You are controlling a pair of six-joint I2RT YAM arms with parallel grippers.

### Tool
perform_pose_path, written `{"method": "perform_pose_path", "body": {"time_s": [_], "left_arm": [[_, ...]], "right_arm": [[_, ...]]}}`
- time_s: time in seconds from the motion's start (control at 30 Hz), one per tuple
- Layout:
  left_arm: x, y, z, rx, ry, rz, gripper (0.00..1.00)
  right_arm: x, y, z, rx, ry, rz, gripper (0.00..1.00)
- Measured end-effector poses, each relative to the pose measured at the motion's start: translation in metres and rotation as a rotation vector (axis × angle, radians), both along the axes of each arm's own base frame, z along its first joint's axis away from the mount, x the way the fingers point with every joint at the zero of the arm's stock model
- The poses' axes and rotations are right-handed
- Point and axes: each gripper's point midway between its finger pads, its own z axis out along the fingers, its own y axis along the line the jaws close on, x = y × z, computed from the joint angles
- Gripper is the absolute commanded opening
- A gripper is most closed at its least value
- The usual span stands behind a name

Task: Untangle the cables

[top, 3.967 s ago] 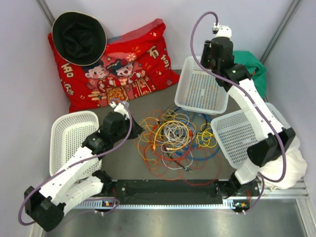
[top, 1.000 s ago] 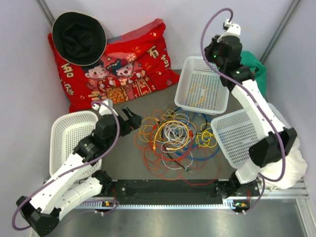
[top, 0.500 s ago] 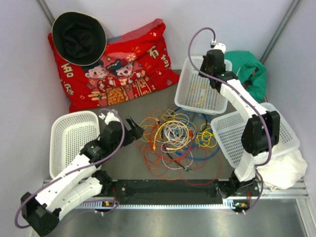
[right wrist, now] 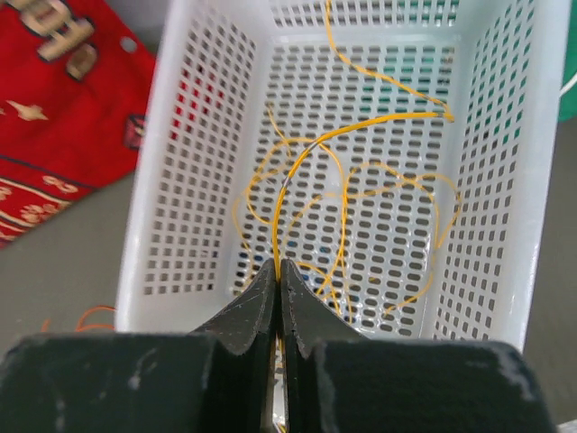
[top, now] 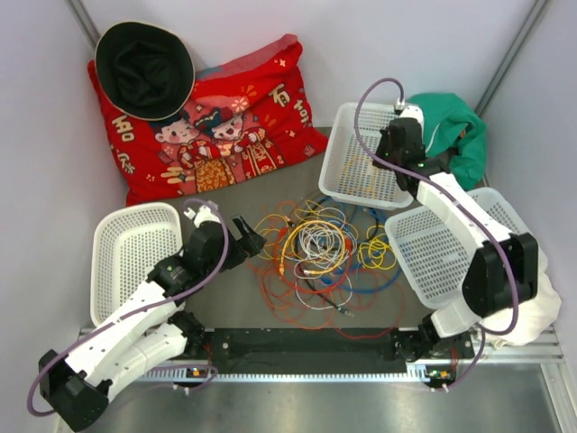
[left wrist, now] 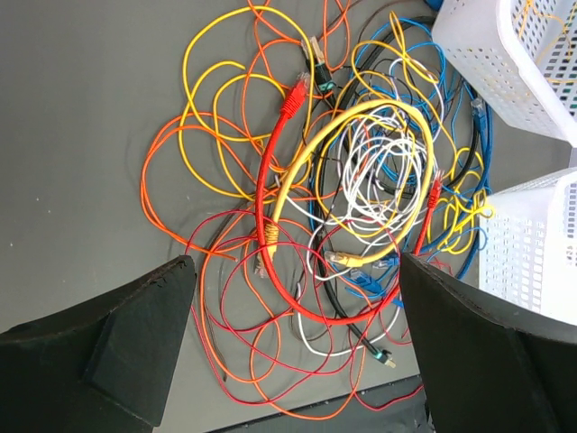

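Seen from above, a dark grey surface (top: 225,194) is bounded by pale walls. At the far left a black hat (top: 144,68) is laid on a red cushion (top: 243,122) printed with cartoon figures. Nearer, at the left edge, a white perforated left basket (top: 131,239) is seen, partly covered by the left arm.

The left end effector (top: 248,236) is held just left of the cables (top: 320,253), with its jaws spread wide and nothing between them. In the left wrist view its two black fingers (left wrist: 135,352) are seen at the bottom corners, and the heap is framed in the gap between them.

The cables are piled in one tangled heap at the middle of the surface. Yellow, orange, red, white, blue and black loops are crossed over one another. In the left wrist view a thick red loop (left wrist: 270,225) and a thick yellow loop (left wrist: 361,126) lie on top.

Right of the heap, a white far basket (top: 347,144) is placed behind and a white right basket (top: 424,262) nearer. The right end effector (right wrist: 278,275) is held over the far basket's near rim, with its jaws pressed together on a thin yellow wire (right wrist: 361,122). That wire is curled loosely across the far basket's floor. A green cloth (top: 455,126) is bunched behind the right arm.
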Motion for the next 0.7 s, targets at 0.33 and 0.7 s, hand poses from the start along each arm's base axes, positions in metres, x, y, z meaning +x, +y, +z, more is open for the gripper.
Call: {"method": "perform_pose_path", "body": {"time_s": [0.33, 0.7], "left_arm": [[-0.006, 0.001, 0.002, -0.018, 0.010, -0.001, 0.98], [-0.007, 0.000, -0.003, -0.011, 0.032, -0.005, 0.98]], "right_arm": [[-0.016, 0.006, 0.081, 0.084, -0.178, 0.025, 0.00], [-0.002, 0.010, 0.081, 0.079, -0.163, 0.021, 0.72]]}}
